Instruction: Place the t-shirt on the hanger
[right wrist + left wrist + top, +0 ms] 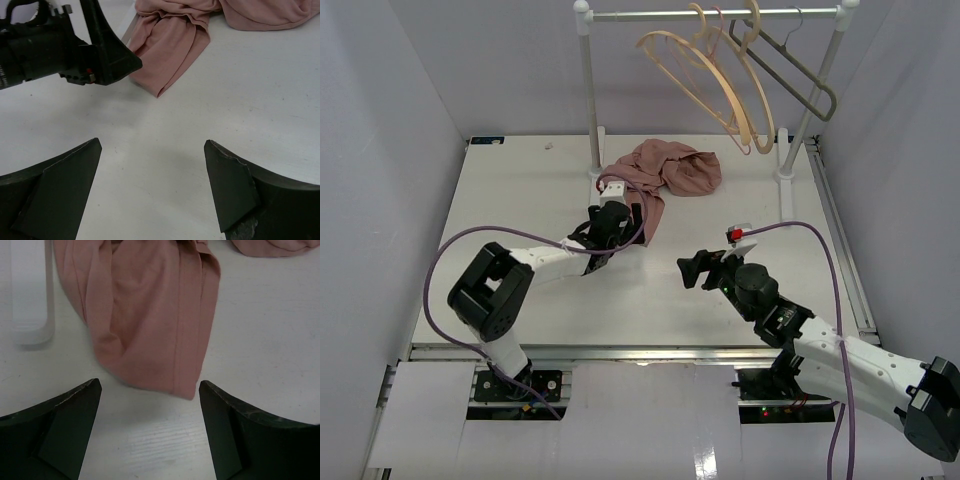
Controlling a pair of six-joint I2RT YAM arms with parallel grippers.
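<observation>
my left gripper [149, 392] hangs spread at the hem of the t-shirt [150, 315], my right gripper [152, 145] spread over open table [240, 90] nearby.

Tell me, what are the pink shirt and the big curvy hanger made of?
The t-shirt looks like soft, matte knit cloth: it lies crumpled in loose folds and shows a stitched hem. The beige hanger looks like smooth, pale wood, judging by its thick, stiff curved arms; from this far it could also be plastic.
</observation>
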